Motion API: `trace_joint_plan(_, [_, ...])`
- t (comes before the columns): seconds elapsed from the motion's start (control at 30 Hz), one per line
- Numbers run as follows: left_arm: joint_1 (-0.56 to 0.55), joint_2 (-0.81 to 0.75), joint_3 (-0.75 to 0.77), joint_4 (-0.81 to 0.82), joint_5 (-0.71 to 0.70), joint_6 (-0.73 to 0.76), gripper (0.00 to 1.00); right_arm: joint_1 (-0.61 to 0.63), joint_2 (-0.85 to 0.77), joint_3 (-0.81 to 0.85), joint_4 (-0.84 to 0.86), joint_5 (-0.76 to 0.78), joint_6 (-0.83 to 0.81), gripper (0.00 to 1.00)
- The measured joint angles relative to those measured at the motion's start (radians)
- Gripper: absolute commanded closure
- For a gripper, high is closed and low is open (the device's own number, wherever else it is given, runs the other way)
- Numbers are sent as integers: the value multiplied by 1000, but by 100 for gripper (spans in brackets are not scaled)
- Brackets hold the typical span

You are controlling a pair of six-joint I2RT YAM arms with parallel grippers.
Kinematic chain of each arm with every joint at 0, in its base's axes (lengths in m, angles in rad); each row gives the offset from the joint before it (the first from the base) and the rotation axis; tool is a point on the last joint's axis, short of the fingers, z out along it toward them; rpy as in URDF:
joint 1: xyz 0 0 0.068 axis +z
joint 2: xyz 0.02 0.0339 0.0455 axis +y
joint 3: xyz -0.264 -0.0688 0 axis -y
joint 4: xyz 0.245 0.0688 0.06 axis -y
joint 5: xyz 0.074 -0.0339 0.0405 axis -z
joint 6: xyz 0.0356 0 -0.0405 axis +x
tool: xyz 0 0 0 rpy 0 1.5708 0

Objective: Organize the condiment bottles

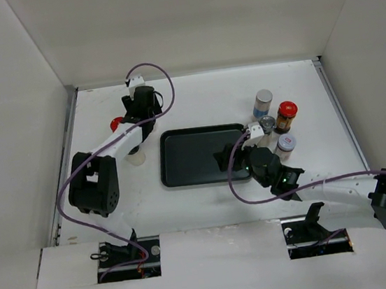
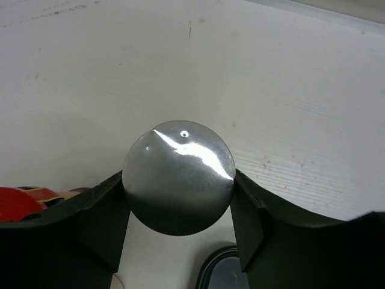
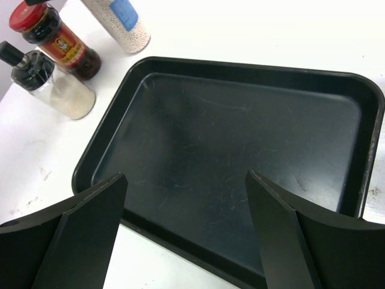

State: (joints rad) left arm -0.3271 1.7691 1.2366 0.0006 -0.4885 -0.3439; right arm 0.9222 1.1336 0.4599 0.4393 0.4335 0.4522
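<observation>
My left gripper (image 2: 178, 176) is shut on a silver-capped condiment bottle (image 2: 178, 180), both fingers (image 2: 103, 220) pressed against the cap's sides. The bottle's body is hidden under the cap. In the top view this gripper (image 1: 140, 113) is at the back left, next to a red-capped jar (image 1: 116, 123). A pale bottle (image 1: 136, 156) stands beside the left arm. My right gripper (image 3: 186, 180) hangs open and empty over the black tray (image 3: 240, 150). Right of the tray stand a blue-banded white shaker (image 1: 262, 102), a red-capped dark jar (image 1: 286, 114), a glass grinder (image 1: 267, 124) and another silver-capped bottle (image 1: 285, 146).
The flat black tray (image 1: 180, 158) lies mid-table with nothing in it. White walls close in the table on the left, back and right. A purple cable (image 1: 152, 68) loops above the left wrist. A dark rounded rim (image 2: 218, 271) shows under the left gripper.
</observation>
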Motion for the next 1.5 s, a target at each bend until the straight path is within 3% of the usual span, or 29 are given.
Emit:
trace_joint_plan(0.3, [-149,-360,-174,131,-32,59,57,-25,-14,-16,27,0,11,14])
trace_joint_plan(0.43, [-216,-440,-200,212,-39,56,57,-40,-19,-20,34,1,18,14])
trace_joint_plan(0.7, [-277,-382,-335,189,-60,27,57,-72,-61,-38,42,11,34,14])
trace_joint_plan(1.2, [-287,-244,-356,197,-70,13,55,-79,-63,-47,41,14,42,12])
trace_joint_plan(1.33, [-291,-230,-355,203,-82,11,47,-80,-62,-47,41,14,42,11])
trace_joint_plan(1.5, [-296,-228,-355,210,-92,9,21,-84,-60,-48,41,14,42,7])
